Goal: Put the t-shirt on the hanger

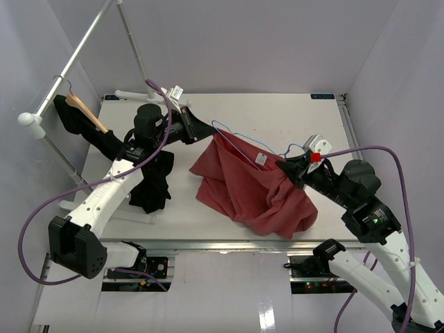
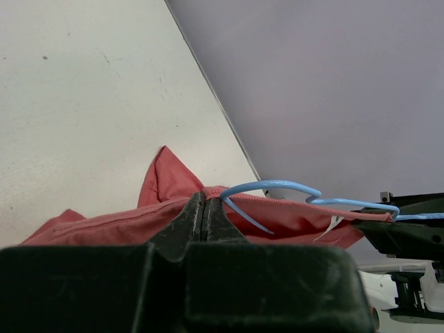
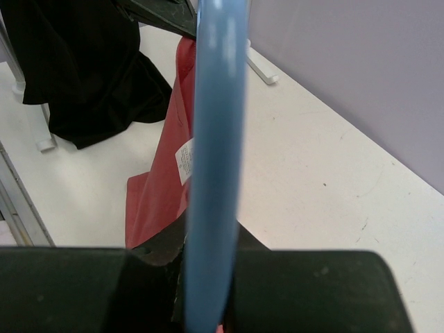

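The salmon-red t-shirt (image 1: 253,187) is held up off the table between my two grippers, and its lower part lies bunched on the table. My left gripper (image 1: 206,133) is shut on the shirt's collar edge; the left wrist view shows the jaws closed on the cloth (image 2: 104,222). The light-blue wire hanger (image 1: 239,137) runs along the shirt's top edge, its left arm still outside the cloth, and its hook (image 2: 277,186) curls out at the collar. My right gripper (image 1: 286,165) is shut on the hanger wire (image 3: 215,125), with the shirt and its white label (image 3: 184,159) just beyond.
A black garment (image 1: 151,182) hangs at the left on a tan wooden hanger (image 1: 87,109) from a white clothes rack (image 1: 76,52); it also shows in the right wrist view (image 3: 83,62). The back wall stands close behind the white table (image 1: 277,118).
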Controlling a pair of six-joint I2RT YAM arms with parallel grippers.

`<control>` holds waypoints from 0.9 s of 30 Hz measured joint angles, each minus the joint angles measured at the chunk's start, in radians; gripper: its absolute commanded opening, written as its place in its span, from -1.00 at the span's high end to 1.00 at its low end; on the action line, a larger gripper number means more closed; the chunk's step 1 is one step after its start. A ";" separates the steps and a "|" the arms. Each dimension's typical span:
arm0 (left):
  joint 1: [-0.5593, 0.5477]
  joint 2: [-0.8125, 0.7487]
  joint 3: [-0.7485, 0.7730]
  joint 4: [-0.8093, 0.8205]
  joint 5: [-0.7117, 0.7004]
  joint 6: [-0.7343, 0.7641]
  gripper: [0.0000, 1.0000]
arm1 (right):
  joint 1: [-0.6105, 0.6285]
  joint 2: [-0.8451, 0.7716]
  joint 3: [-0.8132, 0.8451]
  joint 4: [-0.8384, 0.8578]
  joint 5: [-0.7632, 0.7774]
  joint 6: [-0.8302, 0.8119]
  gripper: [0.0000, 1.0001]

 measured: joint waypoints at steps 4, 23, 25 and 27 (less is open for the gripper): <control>0.002 0.001 0.018 -0.060 0.005 0.012 1.00 | 0.001 0.001 0.001 -0.031 -0.004 -0.017 0.85; 0.022 0.077 0.287 -0.367 -0.015 0.107 1.00 | 0.003 -0.003 0.009 -0.055 0.000 -0.057 0.85; 0.035 0.077 0.300 -0.387 -0.015 0.110 1.00 | 0.004 -0.003 0.009 -0.066 0.005 -0.057 0.85; 0.046 0.081 0.322 -0.406 -0.023 0.118 1.00 | 0.004 -0.003 0.009 -0.078 0.005 -0.057 0.85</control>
